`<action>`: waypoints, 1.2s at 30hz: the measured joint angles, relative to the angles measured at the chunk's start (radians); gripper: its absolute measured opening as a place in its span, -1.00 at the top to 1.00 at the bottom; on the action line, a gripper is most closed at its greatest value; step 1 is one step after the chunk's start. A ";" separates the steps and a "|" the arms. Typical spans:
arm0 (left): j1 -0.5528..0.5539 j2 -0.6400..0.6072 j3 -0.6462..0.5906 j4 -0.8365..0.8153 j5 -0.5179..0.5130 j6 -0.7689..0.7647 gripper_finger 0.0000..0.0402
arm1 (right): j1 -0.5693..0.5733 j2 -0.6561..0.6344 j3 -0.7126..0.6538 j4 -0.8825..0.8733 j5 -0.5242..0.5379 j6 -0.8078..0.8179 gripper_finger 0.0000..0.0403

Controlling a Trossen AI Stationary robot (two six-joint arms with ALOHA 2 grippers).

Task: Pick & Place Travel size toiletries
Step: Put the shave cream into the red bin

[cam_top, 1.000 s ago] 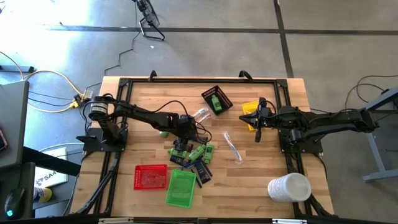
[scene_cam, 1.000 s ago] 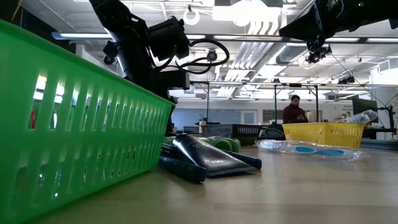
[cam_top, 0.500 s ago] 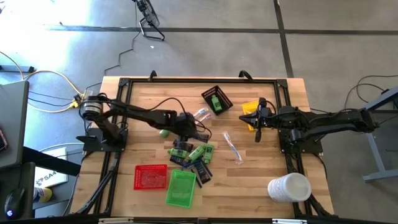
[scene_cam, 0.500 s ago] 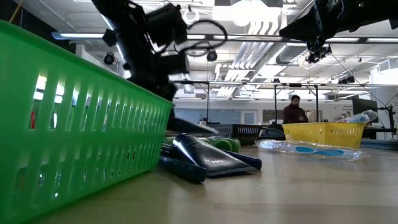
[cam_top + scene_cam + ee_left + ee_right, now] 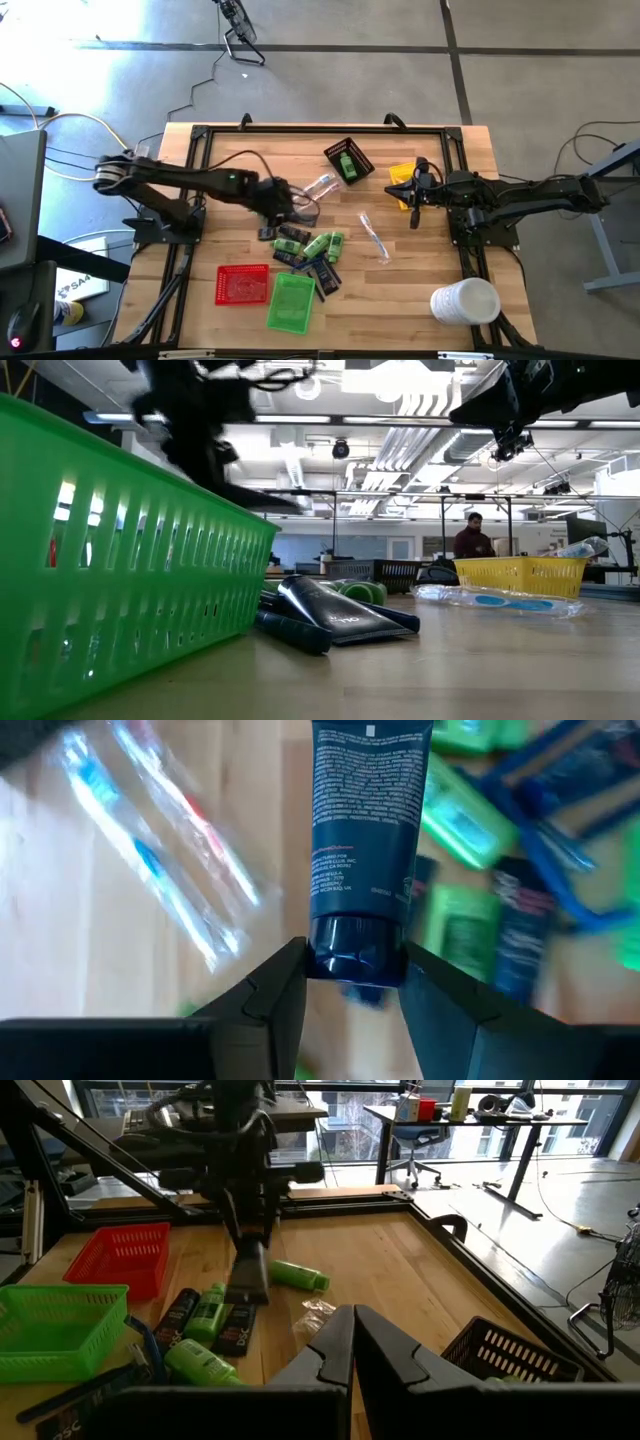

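I have the left gripper clamped on the cap of a dark tube, hanging nose-down above the toiletry pile, so it lifts clear for the trays. The right gripper, fingers closed and empty, waits beside the yellow tray, well away from the pile.

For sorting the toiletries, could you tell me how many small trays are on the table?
4: red tray, green tray beside it, black tray holding a green bottle, yellow tray by the right tool.
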 joint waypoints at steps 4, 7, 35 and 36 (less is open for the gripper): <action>-0.081 -0.077 0.000 -0.078 0.004 -0.090 0.31 | 0.000 0.000 -0.001 0.001 0.001 -0.001 0.98; -0.158 -0.116 0.000 -0.107 0.001 -0.159 0.31 | 0.000 0.000 -0.001 0.004 0.000 -0.002 0.98; -0.840 -0.128 -0.006 -0.270 -0.115 -1.079 0.31 | 0.000 0.000 -0.001 0.037 0.003 0.002 0.98; -0.850 -0.128 -0.006 -0.272 -0.120 -1.107 0.31 | 0.000 0.000 -0.001 0.036 0.003 0.002 0.98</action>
